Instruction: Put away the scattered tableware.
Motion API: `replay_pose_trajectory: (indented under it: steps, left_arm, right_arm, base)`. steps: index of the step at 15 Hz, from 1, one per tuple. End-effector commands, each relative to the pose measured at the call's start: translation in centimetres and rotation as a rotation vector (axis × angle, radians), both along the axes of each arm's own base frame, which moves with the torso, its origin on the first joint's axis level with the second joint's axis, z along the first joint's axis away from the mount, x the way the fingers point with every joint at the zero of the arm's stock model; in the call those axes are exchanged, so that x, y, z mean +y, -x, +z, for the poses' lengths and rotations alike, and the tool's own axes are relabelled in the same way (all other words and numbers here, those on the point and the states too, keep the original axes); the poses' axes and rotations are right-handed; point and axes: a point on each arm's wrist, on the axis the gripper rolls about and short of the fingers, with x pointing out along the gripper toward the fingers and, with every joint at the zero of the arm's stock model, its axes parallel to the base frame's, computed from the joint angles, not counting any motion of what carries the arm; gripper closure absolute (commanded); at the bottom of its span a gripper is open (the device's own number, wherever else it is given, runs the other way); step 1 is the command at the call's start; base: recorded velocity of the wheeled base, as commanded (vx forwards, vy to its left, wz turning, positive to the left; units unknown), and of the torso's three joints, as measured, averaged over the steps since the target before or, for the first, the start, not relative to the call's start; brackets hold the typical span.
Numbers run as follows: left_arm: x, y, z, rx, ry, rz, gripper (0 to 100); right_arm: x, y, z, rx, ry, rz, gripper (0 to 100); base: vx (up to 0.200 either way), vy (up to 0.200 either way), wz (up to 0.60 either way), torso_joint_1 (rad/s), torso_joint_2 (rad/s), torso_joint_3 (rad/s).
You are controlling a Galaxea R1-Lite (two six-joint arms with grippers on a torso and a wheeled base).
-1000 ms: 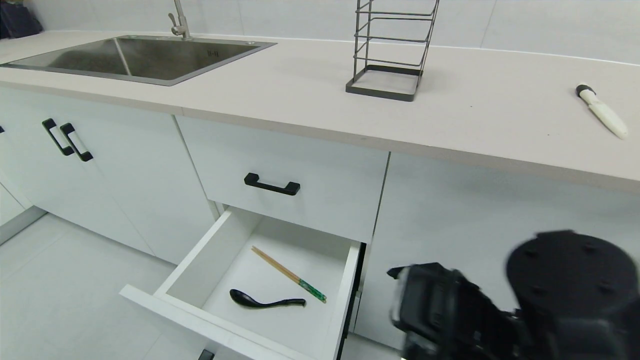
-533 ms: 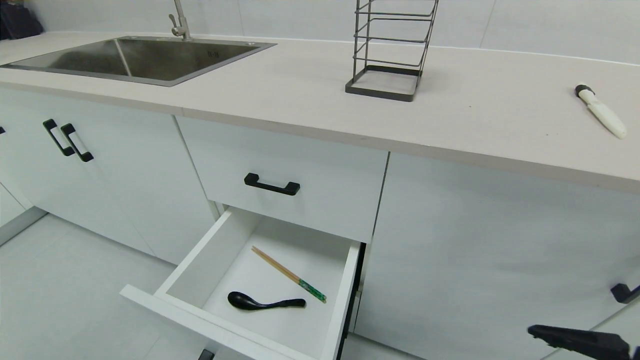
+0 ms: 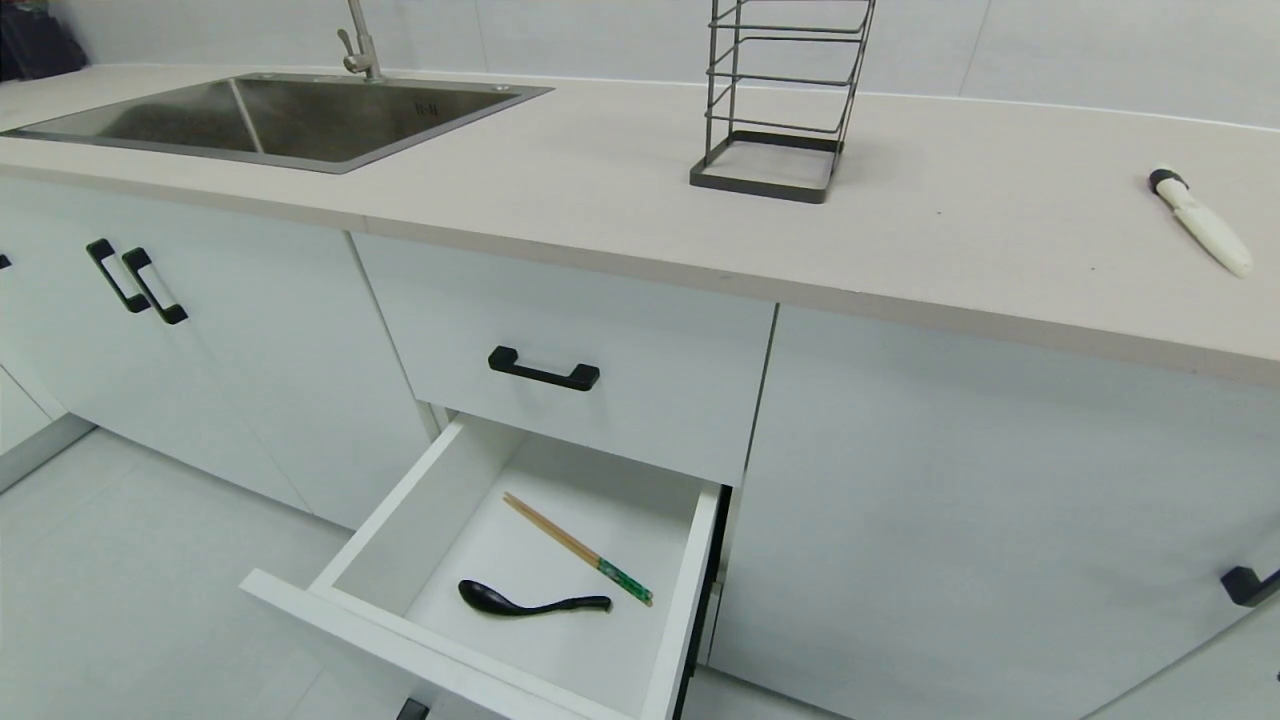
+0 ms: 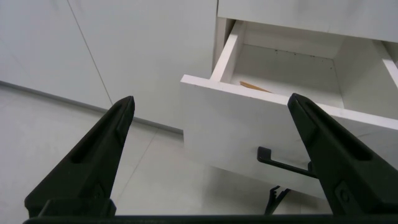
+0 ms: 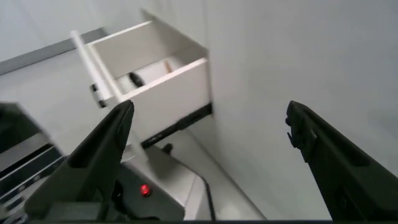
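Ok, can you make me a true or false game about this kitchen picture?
1. The black spoon lies inside the open lower drawer. True.
2. A white knife lies on the counter. True.
3. The chopsticks lie on the counter. False: they are in the lower drawer, beside the spoon.
4. The upper drawer is pulled out. False: it is shut.
5. The left gripper is holding the spoon. False: it is open and holds nothing.
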Motion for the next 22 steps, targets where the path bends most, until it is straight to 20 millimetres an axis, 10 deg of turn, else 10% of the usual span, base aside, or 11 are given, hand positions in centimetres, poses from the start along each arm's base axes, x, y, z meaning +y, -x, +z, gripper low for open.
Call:
replay_pose_trajectory:
  steps: [1, 11, 15, 22]
  left_arm:
    - [0.0, 0.0, 0.0, 0.001, 0.002, 0.0, 0]
    - [-0.1, 0.0, 0.5, -0.042, 0.001, -0.032, 0]
    - [-0.2, 0.6, 9.5, -0.251, 0.014, -0.104, 0]
    - [-0.9, -1.3, 4.4, 0.242, 0.136, -0.449, 0]
  right_arm:
    - [-0.3, 0.7, -0.9, 0.012, -0.006, -0.258, 0]
    - [0.0, 2.0, -2.2, -0.014, -0.04, -0.527, 0]
    - [0.1, 2.6, -2.4, -0.081, -0.049, -0.582, 0]
    - [0.2, 2.6, -2.9, -0.055, 0.043, -0.514, 0]
  base:
    - [0.0, 0.0, 0.0, 0.0, 0.0, 0.0]
    - [0.0, 0.0, 0.0, 0.0, 0.0, 0.0]
    - [0.0, 0.0, 0.0, 0.0, 0.0, 0.0]
    - [0.0, 0.0, 0.0, 0.0, 0.0, 0.0]
